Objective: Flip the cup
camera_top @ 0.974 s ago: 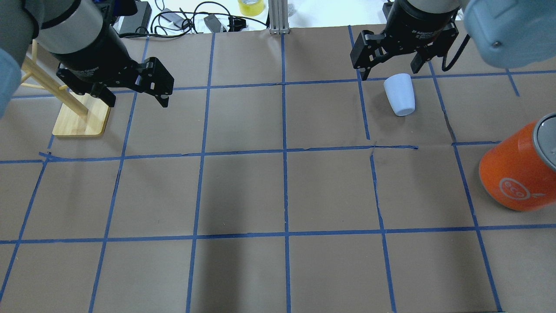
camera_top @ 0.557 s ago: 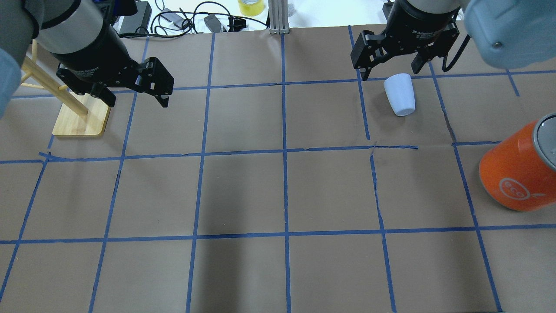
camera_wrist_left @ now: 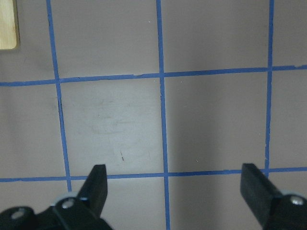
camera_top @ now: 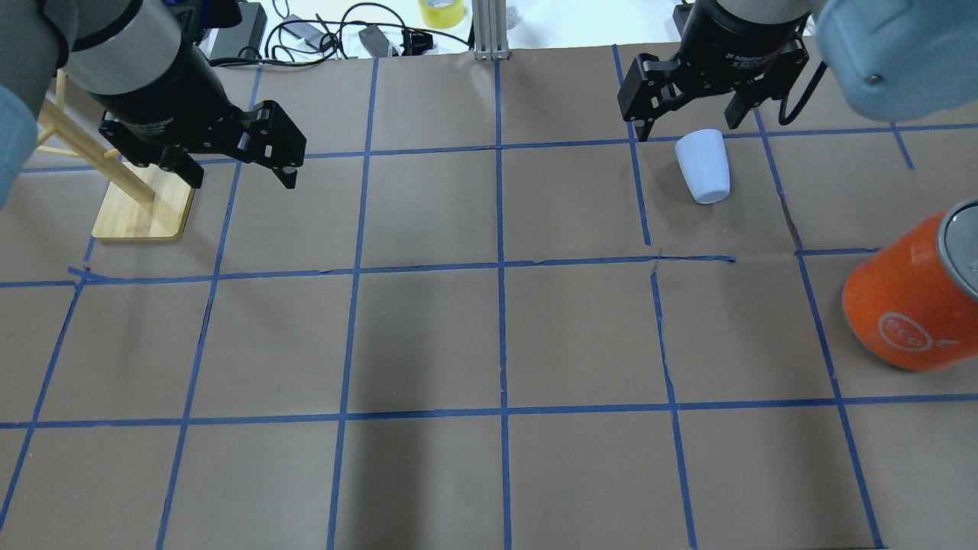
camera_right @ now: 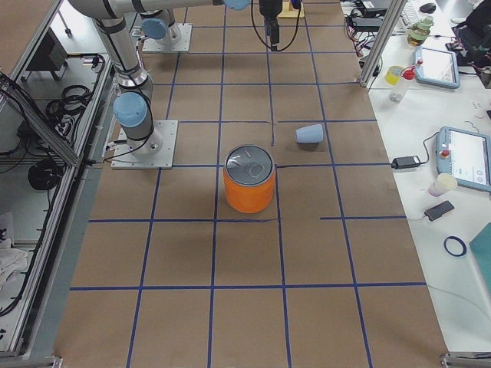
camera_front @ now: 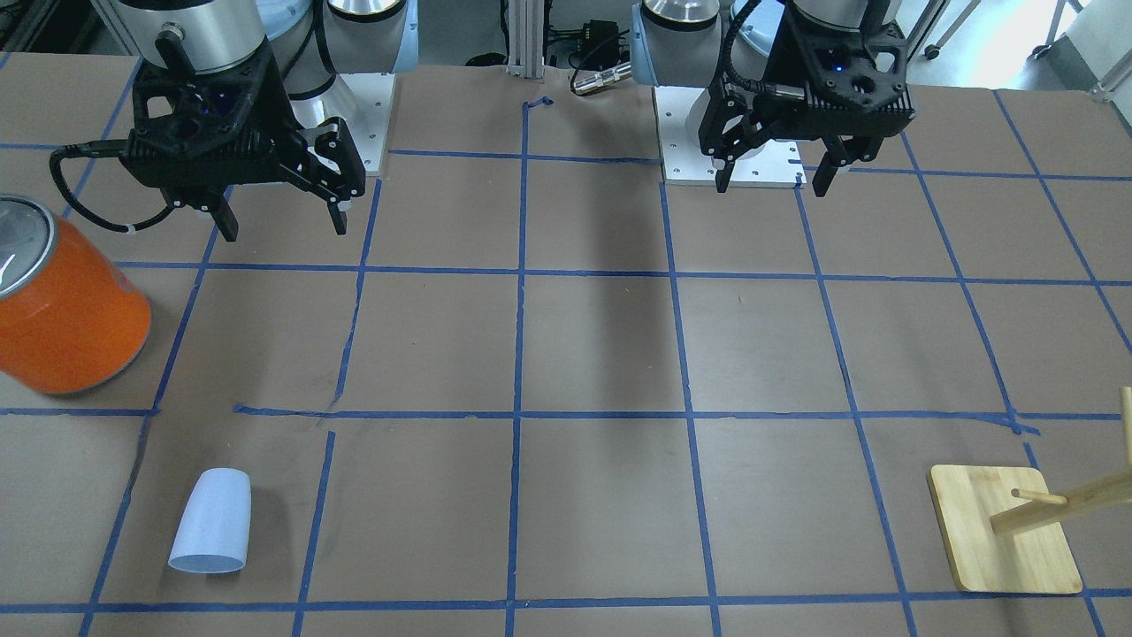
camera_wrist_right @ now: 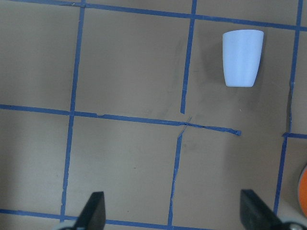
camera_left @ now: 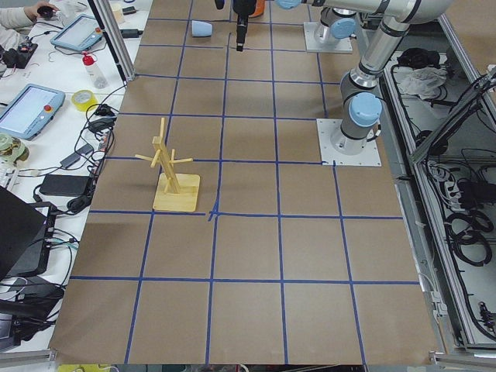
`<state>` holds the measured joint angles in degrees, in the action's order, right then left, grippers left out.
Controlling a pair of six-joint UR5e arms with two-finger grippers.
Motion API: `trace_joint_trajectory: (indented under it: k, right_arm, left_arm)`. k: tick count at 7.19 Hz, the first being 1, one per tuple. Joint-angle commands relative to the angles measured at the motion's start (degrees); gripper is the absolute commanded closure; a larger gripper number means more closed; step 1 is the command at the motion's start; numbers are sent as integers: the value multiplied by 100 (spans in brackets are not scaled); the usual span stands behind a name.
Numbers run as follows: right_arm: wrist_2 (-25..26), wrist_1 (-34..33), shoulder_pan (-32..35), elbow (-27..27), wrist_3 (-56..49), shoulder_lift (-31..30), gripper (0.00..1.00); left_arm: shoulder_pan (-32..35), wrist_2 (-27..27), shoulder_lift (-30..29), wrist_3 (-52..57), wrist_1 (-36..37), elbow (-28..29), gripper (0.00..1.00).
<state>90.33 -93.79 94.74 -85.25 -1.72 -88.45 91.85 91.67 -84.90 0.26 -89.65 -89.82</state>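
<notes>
The pale blue cup (camera_top: 704,166) lies on its side on the brown paper in a far right square, wide mouth pointing away from the robot. It also shows in the front view (camera_front: 210,522), the right side view (camera_right: 309,134) and the right wrist view (camera_wrist_right: 242,57). My right gripper (camera_top: 691,126) is open and empty, held high above the table; in its wrist view (camera_wrist_right: 172,211) the cup lies well ahead and to the right. My left gripper (camera_top: 241,181) is open and empty, high over the left side (camera_wrist_left: 175,187).
A large orange can (camera_top: 909,294) with a silver top stands near the right edge, nearer the robot than the cup. A wooden peg stand (camera_top: 145,206) is at the far left. Cables and a tape roll (camera_top: 442,11) lie beyond the far edge.
The right gripper has not moved. The cup and the left arm have not moved.
</notes>
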Motion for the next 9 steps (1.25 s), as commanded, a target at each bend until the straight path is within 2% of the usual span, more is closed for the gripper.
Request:
trace_joint_trajectory:
  k: [1,3,4,5,6,8,9]
  right_arm:
    - [2,10,1,0,-12,3,0]
    - [2,-60,-104,96,-4,20,0]
    - [-15,-78,-357,140,31,47,0]
    - [-111,-130,-734,141,-20,404,0]
    - [-190,-722,-1051,132,-99,834,0]
    - [-174,-1700,-1186,18,-599,1807,0]
    - [-191,-2461,-1186,-8,-827,2362,0]
  left_arm:
    - [0,0,0,0,0,0,0]
    - [0,0,0,0,0,0,0]
    - [0,9,0,0,0,0,0]
    - [0,0,0,0,0,0,0]
    - [0,0,0,0,0,0,0]
    - [9,9,0,0,0,0,0]
    - [0,0,0,0,0,0,0]
